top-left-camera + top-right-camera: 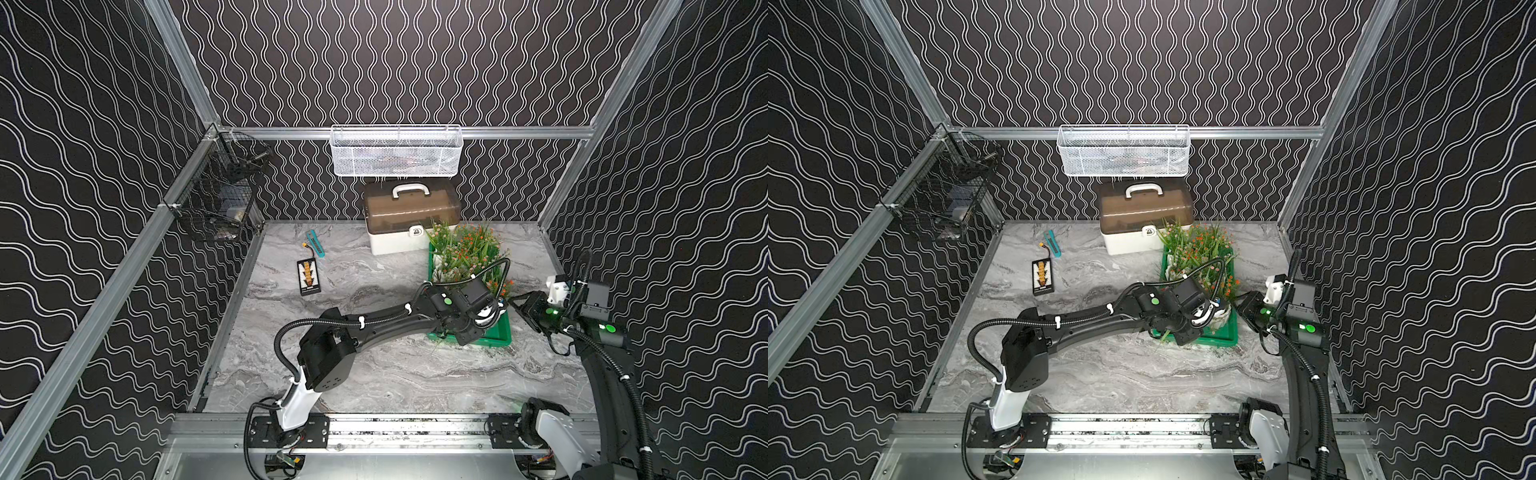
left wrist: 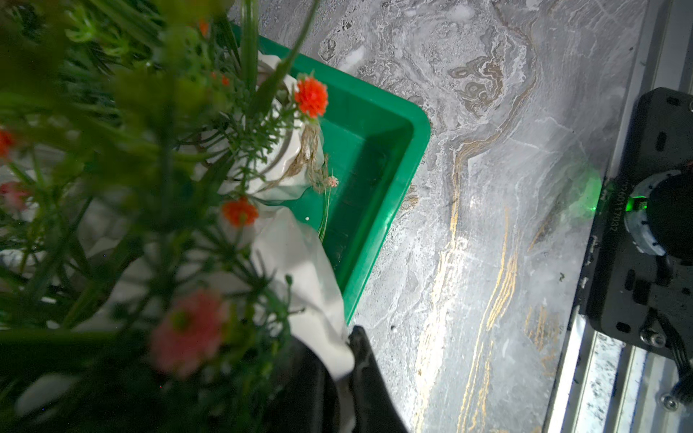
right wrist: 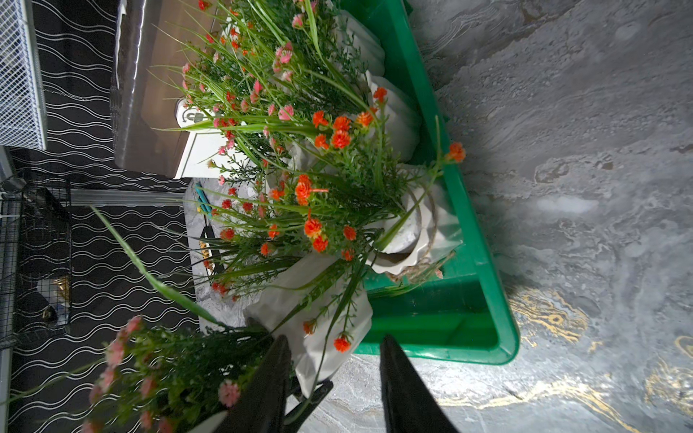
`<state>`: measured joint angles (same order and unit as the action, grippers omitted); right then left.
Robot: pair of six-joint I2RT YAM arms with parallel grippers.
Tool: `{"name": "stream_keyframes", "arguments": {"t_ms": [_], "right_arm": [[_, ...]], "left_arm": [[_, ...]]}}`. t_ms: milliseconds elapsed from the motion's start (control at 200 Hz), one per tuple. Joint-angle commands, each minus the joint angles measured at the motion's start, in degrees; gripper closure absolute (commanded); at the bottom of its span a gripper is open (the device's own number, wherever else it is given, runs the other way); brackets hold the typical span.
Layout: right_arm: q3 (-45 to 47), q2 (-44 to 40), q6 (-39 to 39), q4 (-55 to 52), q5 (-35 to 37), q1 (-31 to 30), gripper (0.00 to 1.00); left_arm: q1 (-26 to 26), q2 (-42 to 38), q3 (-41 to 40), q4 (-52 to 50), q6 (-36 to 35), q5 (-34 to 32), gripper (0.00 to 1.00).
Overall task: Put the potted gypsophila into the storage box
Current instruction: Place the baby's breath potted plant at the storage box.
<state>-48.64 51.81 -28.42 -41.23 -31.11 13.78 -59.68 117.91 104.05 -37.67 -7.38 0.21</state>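
Several pots (image 3: pixel 408 225), box (image 3: pixel 483 262) corner bare

I'm counting one bright-green plastic tray (image 1: pixel 500 337), one brown-lidded white case (image 1: pixel 411 220) and one white mesh basket (image 1: pixel 395 156). The white-potted flowers (image 3: pixel 397 116) are bunching up too tightly to count.

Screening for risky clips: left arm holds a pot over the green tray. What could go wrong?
The left end effector pinches only the wall of the pot, which may slip or land tipped on the tray rim. The arm's cable loops among the plants and could drag them on retreat. The right end effector hovers close; arms could bump.
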Motion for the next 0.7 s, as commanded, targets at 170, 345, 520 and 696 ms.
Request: {"name": "stream_keyframes", "arguments": {"t_ms": [170, 345, 520, 696], "right_arm": [[-0.22, 0.02, 0.65, 1.08, -0.44, 0.02, 0.58], [-0.22, 0.22, 0.65, 1.37, -0.61, 0.02, 0.58], [-0.27, 0.04, 0.74, 1.25, -0.66, 0.1, 0.58], [-0.23, 0.13, 0.83, 1.31, -0.79, 0.1, 0.58]], "left_arm": [[0.4, 1.06, 1.53, -3.0, -0.73, -1.97, 1.0], [0.35, 1.22, 1.59, -3.2, -0.36, -1.25, 1.0], [0.38, 3.64, 4.32, -5.56, -0.73, -0.91, 1.0], [0.37, 3.41, 3.47, -5.97, -0.1, -1.13, 1.0]]}}
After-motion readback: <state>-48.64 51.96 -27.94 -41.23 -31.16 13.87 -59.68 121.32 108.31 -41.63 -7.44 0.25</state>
